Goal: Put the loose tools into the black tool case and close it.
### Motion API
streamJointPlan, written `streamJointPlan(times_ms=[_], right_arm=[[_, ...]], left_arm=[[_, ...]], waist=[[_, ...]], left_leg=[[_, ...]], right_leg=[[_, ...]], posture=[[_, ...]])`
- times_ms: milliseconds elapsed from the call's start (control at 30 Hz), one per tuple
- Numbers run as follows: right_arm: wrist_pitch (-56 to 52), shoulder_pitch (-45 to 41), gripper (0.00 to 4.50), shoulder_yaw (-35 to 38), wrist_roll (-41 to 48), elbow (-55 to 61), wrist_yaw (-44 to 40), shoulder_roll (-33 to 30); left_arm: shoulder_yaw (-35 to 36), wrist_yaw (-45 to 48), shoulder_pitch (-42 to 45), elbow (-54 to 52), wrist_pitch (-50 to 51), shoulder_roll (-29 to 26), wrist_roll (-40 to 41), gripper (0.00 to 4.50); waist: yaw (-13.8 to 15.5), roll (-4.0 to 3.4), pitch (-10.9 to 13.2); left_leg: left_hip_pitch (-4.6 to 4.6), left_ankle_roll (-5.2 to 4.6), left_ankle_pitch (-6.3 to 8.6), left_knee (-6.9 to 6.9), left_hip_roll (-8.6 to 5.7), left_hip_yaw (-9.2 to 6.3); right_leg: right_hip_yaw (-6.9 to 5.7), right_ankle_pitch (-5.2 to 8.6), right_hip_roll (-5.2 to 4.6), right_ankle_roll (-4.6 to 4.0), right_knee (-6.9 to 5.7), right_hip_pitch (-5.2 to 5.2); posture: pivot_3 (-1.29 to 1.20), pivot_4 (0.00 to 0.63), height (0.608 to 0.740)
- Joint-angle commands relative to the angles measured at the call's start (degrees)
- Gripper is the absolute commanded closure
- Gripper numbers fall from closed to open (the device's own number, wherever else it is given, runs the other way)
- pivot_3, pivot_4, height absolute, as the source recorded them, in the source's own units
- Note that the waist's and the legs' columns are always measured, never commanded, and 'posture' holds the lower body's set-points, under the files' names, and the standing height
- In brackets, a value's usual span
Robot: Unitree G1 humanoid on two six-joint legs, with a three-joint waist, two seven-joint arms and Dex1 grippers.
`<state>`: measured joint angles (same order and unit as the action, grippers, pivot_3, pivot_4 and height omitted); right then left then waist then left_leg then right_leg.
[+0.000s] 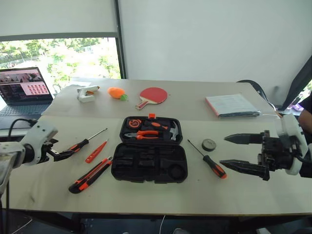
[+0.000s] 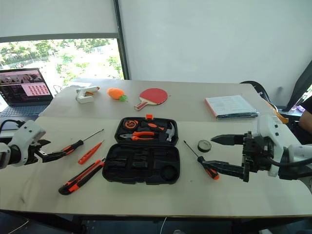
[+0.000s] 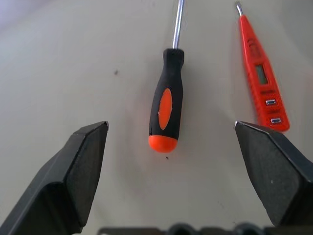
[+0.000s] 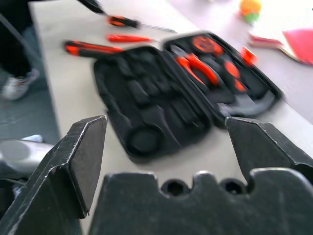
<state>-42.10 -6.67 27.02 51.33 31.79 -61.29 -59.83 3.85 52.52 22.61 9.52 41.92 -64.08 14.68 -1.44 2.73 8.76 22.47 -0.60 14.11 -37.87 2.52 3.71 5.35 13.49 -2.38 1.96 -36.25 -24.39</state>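
The black tool case (image 1: 148, 168) lies open at the table's middle; pliers, a hammer and a tape measure sit in its far half, and the near half's slots are bare. To its left lie a black-and-orange screwdriver (image 1: 83, 143), a small orange screwdriver (image 1: 96, 151) and a utility knife (image 1: 90, 174). To its right lie a second screwdriver (image 1: 210, 162) and a dark tape roll (image 1: 208, 145). My left gripper (image 1: 61, 155) is open just short of the left screwdriver's handle (image 3: 165, 110). At the right, my right gripper (image 1: 239, 152) hangs open above the table, pointing toward the case (image 4: 161, 112).
A laptop (image 1: 24, 90) stands at the far left. On the far table lie a white object (image 1: 87, 93), an orange toy (image 1: 116, 92), a red paddle (image 1: 152, 96) and a booklet (image 1: 231, 105). A person's arm (image 1: 306, 117) shows at the right edge.
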Motion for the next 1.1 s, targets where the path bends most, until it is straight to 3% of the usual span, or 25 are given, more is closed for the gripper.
streamJointPlan(times_ms=[33, 233, 400, 500, 767, 1000, 1100], right_arm=[[-1.65, -1.33, 0.00, 0.83, 5.21, 3.71, 1.74, -0.07], [-1.58, 1.47, 0.00, 1.86, 7.65, 6.57, 2.99, 0.59], [-1.04, 3.24, 0.00, 3.19, 8.25, 7.69, 3.85, 1.18], [-1.14, 4.14, 0.00, 4.38, 9.29, 8.76, 4.79, 1.57], [-0.12, 6.07, 0.00, 5.66, 8.98, 10.40, 6.96, 2.48], [1.13, 7.10, 0.00, 5.01, 6.30, 10.43, 8.83, 2.91], [1.63, 8.02, 0.00, 5.00, 5.36, 10.07, 9.19, 3.31]], left_arm=[[-7.36, 4.53, 9.97, 6.29, -0.25, -0.19, -4.90, 0.05], [-17.88, 8.71, 24.36, 22.29, -2.86, 5.26, -13.29, 0.05], [-20.85, 10.40, 30.96, 33.08, -6.49, 9.88, -17.35, 0.05], [-21.19, 9.57, 33.60, 40.63, -10.97, 12.28, -19.51, 0.80], [-20.99, 9.93, 37.57, 49.59, -17.96, 14.17, -22.88, 3.61], [-19.03, 10.61, 46.34, 52.43, -26.85, 13.99, -23.94, 3.65], [-18.48, 18.71, 50.81, 48.25, -30.12, 17.23, -21.65, 3.65]], waist=[[0.40, 0.03, 0.01], [0.94, 0.05, -0.01], [0.85, 0.05, 0.00], [0.73, 0.07, 0.00], [0.66, 0.08, 0.00], [1.06, 0.37, 0.16], [1.63, 0.37, 0.16]], left_leg=[[0.01, 0.00, 0.00, -0.01, 0.00, -0.01], [0.07, -0.01, -0.01, -0.10, -0.10, -0.12], [0.58, -0.08, 0.03, -0.58, -0.09, -0.41], [0.80, -0.23, 0.13, -1.04, -0.08, -0.52], [0.69, -0.22, 0.12, -1.24, -0.11, -0.59], [0.84, -0.22, 0.11, -1.35, -0.11, -0.74], [0.95, -0.22, 0.12, -1.39, -0.18, -0.78]], right_leg=[[0.00, 0.00, 0.00, 0.00, 0.00, 0.00], [-0.05, 0.01, 0.01, 0.05, 0.00, 0.06], [-0.32, -0.01, 0.01, 0.10, -0.06, -0.10], [-0.39, -0.02, 0.01, 0.13, -0.30, -0.18], [-0.38, -0.01, 0.00, 0.15, -0.69, -0.14], [-0.51, -0.01, 0.00, 0.15, -0.71, -0.16], [-0.56, 0.00, -0.08, 0.20, -0.63, -0.16]], posture=[[0.00, 0.150, 0.736], [0.00, 0.150, 0.736], [0.00, 0.150, 0.736], [0.00, 0.150, 0.736], [0.00, 0.150, 0.736], [0.00, 0.150, 0.736], [0.00, 0.150, 0.736]])
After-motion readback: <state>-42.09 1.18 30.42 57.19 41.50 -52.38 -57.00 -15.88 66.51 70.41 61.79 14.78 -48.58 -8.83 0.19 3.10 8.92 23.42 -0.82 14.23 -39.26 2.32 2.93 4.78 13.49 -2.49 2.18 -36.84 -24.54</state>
